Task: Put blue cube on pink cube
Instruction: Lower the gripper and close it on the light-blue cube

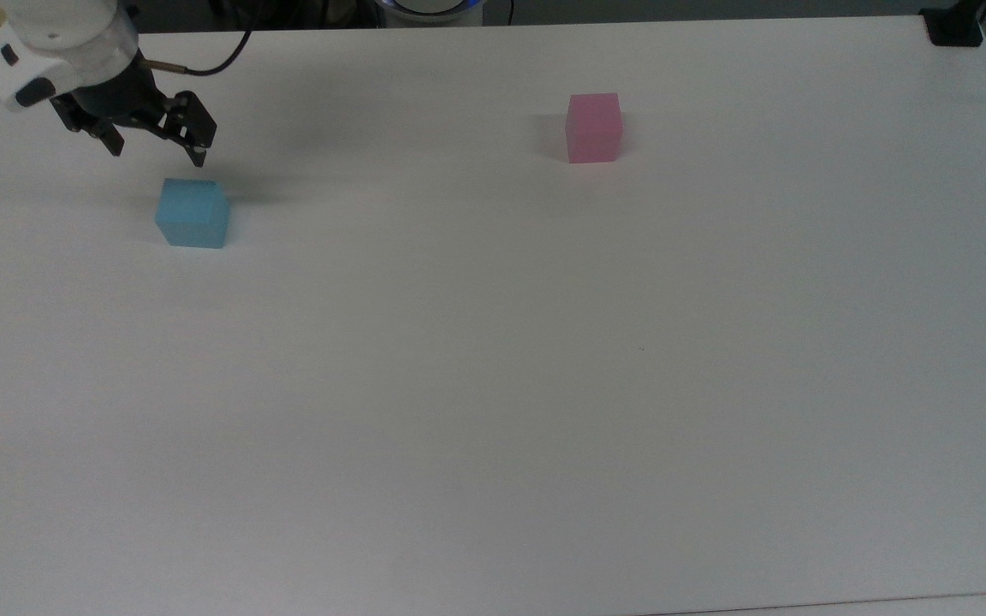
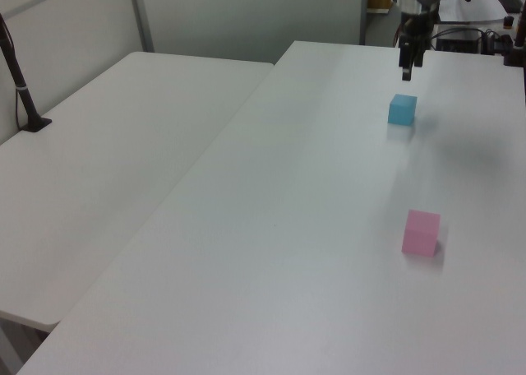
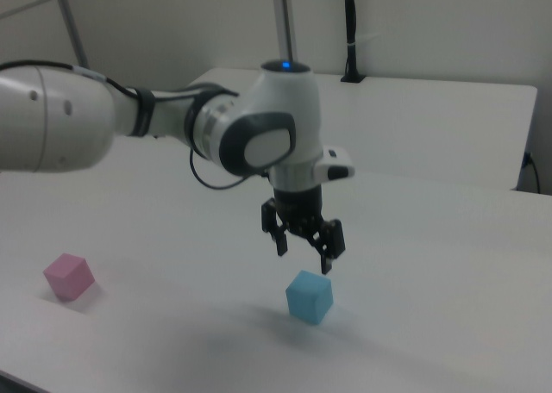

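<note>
At the top view's upper left, the open end effector hovers above the blue cube, probably light, rigid, best pinched across opposite flat faces.

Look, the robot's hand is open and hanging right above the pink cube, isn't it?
Not quite. The hand is open, but it hangs right above the blue cube, as the right view shows. The pink cube sits apart.
</note>
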